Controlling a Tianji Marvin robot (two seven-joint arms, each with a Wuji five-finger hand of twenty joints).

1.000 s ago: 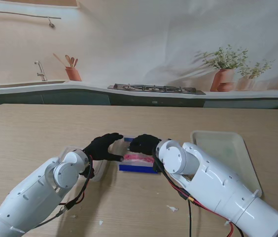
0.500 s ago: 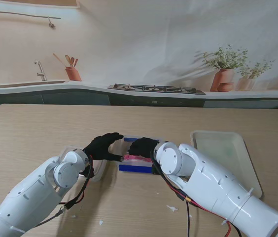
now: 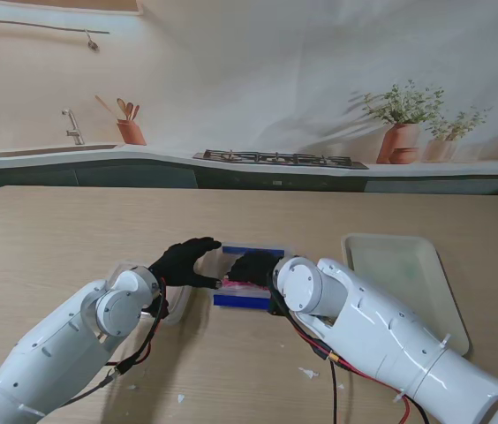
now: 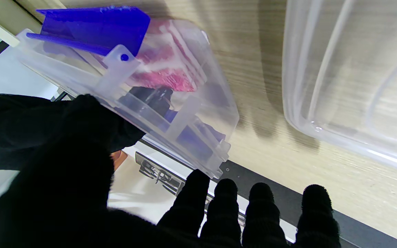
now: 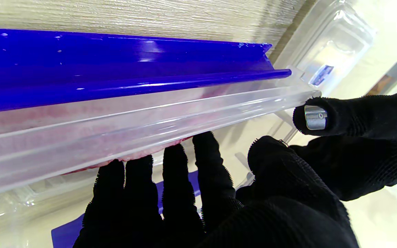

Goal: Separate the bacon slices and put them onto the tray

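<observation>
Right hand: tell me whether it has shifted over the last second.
Yes. The right hand has slid toward the robot's left over the bacon box, away from the fixed tray.

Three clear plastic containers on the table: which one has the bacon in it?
The blue-clipped box between both robot hands, pink slices visible inside. The tray on the right and the lid by the left wrist hold none.

bright even light, soft shadows, blurry wrist close-ups
</observation>
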